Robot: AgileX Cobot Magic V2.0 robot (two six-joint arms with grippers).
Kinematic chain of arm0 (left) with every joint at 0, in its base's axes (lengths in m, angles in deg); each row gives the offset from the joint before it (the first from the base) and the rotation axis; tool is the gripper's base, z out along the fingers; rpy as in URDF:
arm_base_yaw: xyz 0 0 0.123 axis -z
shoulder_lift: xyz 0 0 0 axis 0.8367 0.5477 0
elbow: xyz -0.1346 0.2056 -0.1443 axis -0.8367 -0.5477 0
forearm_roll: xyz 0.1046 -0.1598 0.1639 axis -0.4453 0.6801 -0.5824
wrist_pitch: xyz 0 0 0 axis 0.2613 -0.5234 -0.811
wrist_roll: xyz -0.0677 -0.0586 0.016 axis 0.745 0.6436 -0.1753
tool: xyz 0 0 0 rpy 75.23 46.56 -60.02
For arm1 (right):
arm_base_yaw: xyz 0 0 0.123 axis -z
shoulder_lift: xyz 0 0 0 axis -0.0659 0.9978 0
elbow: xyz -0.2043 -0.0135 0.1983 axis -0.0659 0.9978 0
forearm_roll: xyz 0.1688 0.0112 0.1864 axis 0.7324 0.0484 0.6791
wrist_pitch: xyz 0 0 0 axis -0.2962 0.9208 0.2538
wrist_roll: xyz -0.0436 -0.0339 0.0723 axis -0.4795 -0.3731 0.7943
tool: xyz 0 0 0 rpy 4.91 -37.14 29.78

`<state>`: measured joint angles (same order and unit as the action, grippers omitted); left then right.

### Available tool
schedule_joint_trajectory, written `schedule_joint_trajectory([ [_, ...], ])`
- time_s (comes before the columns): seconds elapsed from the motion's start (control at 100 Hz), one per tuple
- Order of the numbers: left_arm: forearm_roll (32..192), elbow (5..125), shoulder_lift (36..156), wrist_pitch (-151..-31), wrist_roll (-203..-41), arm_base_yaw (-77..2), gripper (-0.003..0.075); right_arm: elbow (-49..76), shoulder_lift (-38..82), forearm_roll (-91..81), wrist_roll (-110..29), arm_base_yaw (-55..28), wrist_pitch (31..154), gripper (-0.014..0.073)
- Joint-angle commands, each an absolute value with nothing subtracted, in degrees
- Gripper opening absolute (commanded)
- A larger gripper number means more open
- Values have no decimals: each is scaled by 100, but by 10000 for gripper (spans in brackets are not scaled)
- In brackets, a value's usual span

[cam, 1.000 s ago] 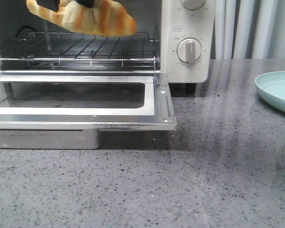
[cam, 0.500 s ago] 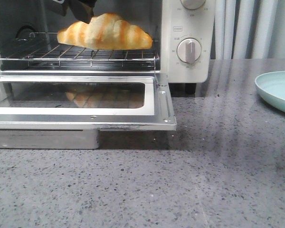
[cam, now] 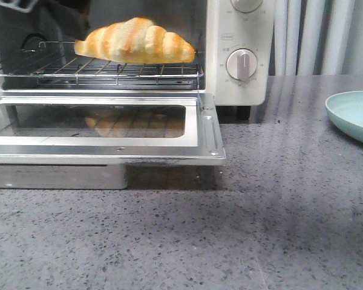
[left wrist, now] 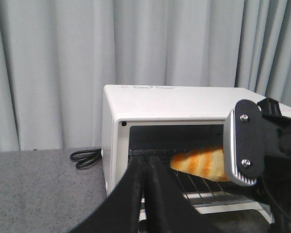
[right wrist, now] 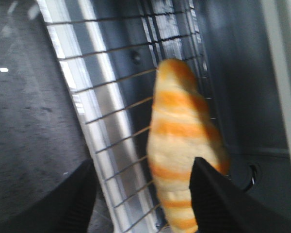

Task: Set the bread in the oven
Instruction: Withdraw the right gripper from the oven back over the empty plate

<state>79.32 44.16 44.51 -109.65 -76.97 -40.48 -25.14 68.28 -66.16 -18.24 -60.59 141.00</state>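
The oven (cam: 236, 54) door (cam: 103, 130) lies dropped open toward the camera, with the bread (cam: 135, 41) resting beyond it on the wire rack (cam: 109, 69). The right gripper (right wrist: 140, 194) is spread open, released from the bread. The left gripper (left wrist: 146, 167) has its fingers pressed together, empty, farther back

No legible text on oven (cam: 239, 54).
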Motion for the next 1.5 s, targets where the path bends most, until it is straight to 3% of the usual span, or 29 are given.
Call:
schedule_joint_trajectory([
  [0.0, 7913, 4376, 4219, -10617, -7679, -4071, -22, -2717, 6513, -6910, -1824, -6251, 14182, 327],
  [0.17, 7959, 3879, 3604, -10620, -7679, -4071, -22, -2717, 6451, -6910, -1824, -6626, 14425, 276],
  [0.29, 8030, 3602, 3668, -10538, -7679, -4113, -22, -2717, 6257, -6910, -1824, -6815, 14476, 194],
  [0.67, 8386, 1779, 3648, -8416, -7679, -4358, -22, -2717, 5503, -6715, -1824, -6960, 15315, -50],
  [1.08, 9745, 1124, 3648, -8354, -7679, -4358, -21, -2691, 4561, -6715, -1700, -6960, 15496, -58],
  [1.49, 9749, 1124, 3648, -8354, -7679, -4358, -21, -2691, 3740, -6715, -1676, -6948, 15496, -58],
])
